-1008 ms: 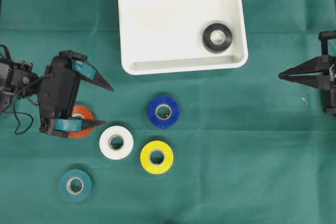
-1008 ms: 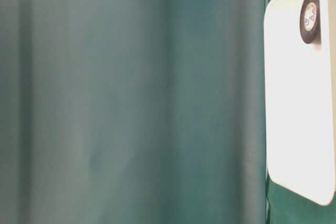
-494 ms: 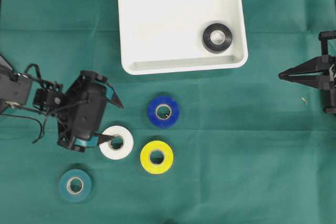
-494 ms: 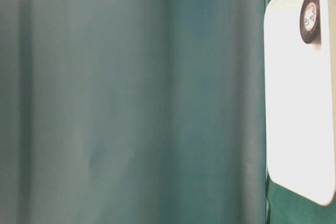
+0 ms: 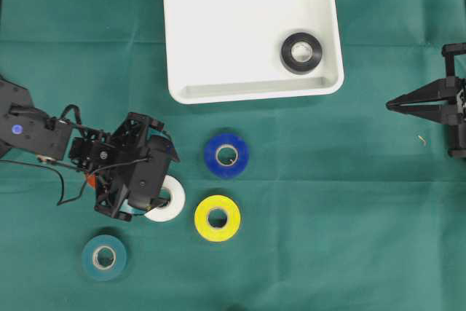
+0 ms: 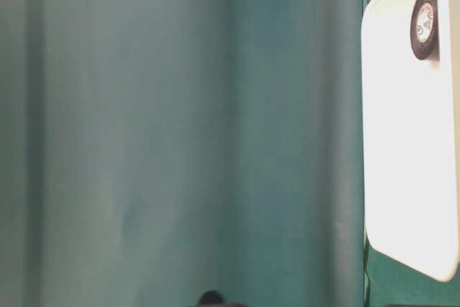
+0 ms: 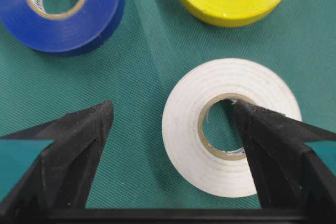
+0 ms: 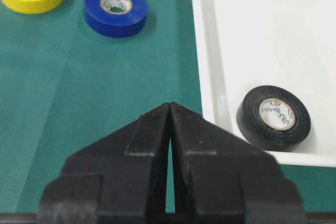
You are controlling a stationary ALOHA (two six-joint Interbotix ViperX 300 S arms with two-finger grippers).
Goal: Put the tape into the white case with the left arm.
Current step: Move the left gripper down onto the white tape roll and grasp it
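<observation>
One black tape roll (image 5: pixel 301 52) already lies in the white case (image 5: pixel 218 34). My left gripper (image 7: pixel 170 116), jaws spread, straddles one wall of the white tape roll (image 7: pixel 231 127), not yet pinched; lift and transfer remain.

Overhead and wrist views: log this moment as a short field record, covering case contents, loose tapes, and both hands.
case: white case, holds one black tape in its lower right corner
loose tapes on cloth: blue tape, yellow tape, white tape, teal tape, orange tape partly hidden under the left arm
left hand: left hand open, one finger over the white tape's core hole, the other on the cloth beside it; nothing gripped
right hand: right hand shut, empty, at the right edge, away from the tapes
</observation>
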